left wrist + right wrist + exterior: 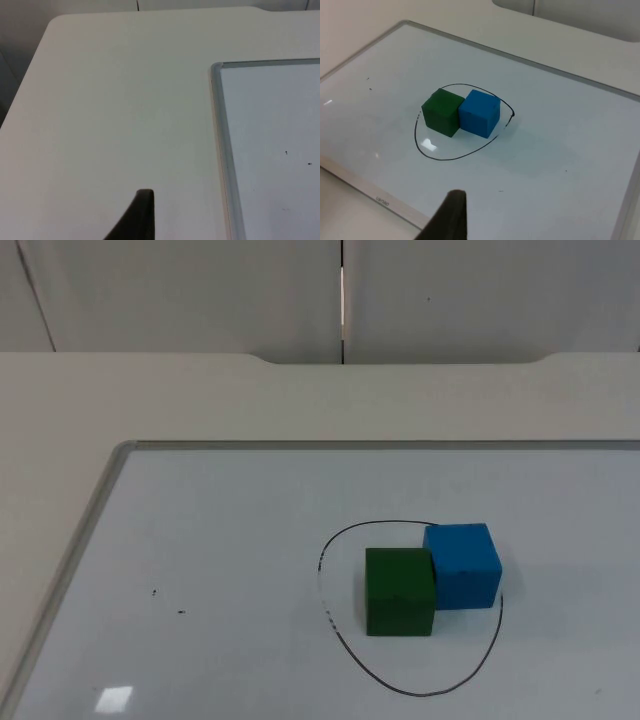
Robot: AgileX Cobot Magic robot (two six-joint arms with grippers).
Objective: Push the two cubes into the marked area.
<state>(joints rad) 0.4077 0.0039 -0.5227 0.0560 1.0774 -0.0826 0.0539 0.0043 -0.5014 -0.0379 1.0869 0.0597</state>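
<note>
two cubes on the whiteboard [200, 540], and both sit inside the marked area [420, 692], a hand-drawn black loop. the green cube [399, 591] and the blue cube [462, 565] are touching, side against side, the blue one nearer the far edge of the worktop [150, 400] and close against the line on its side (in the right wrist view its far corner looks to sit right on the loop). so by my reading the task looks about done.

they look like light, rigid blocks with flat faces, and the glossy board should let them slide easily; a flat push low on a side face would suit, since a high push could tip one.

the left gripper [142, 210] hangs over bare worktop beside the board's frame, waiting. the right gripper [451, 215] hovers above the board's edge, well apart from the cubes. one fingertip shows on each, so i cannot tell whether either gripper's fingers are apart or together.
</note>
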